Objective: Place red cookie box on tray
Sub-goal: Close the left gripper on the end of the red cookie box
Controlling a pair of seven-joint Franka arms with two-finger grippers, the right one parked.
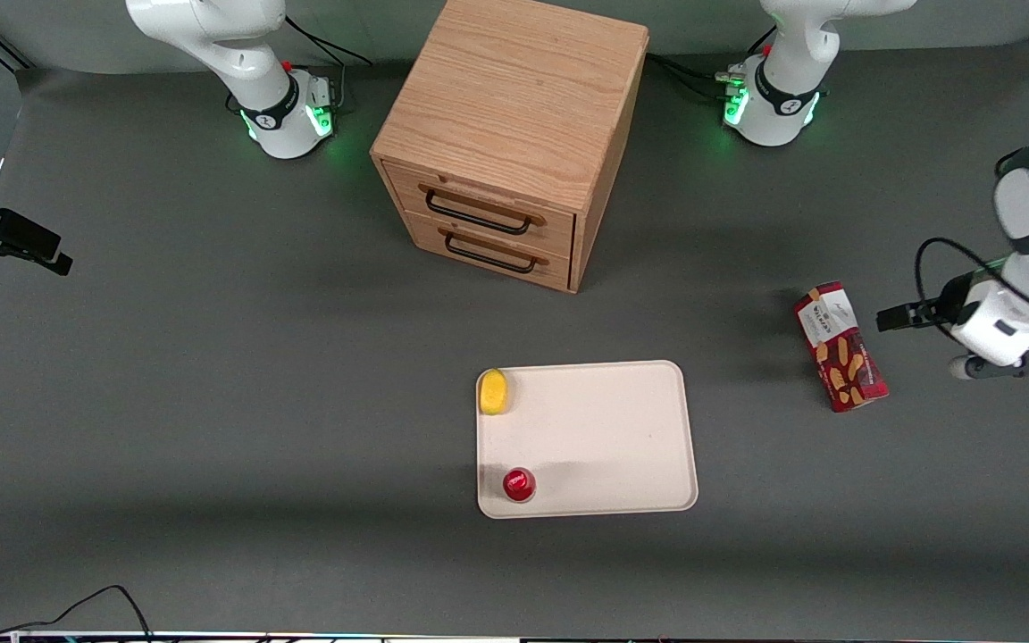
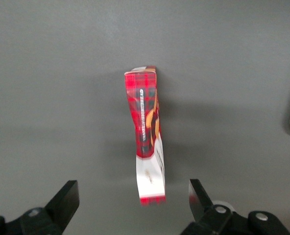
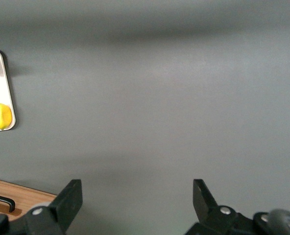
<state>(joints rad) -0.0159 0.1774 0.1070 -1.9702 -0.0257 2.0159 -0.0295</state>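
The red cookie box (image 1: 840, 346) stands on its long narrow side on the dark grey table (image 1: 211, 375), toward the working arm's end, well apart from the tray (image 1: 604, 438). Its white label end points away from the front camera and its cookie-printed end points toward it. The tray sits nearer the front camera than the wooden drawer cabinet (image 1: 510, 134), whose two drawers are closed. On the tray, a yellow lemon-like object (image 1: 494, 391) rests in the corner closest to the cabinet, and a small round red object (image 1: 519, 484) stands in the corner nearest the camera on the same short side. The left gripper (image 2: 134, 203) hovers above the table just beside the box, not touching it, its fingers (image 2: 66, 199) spread wide with the box's white end showing between them in the wrist view.
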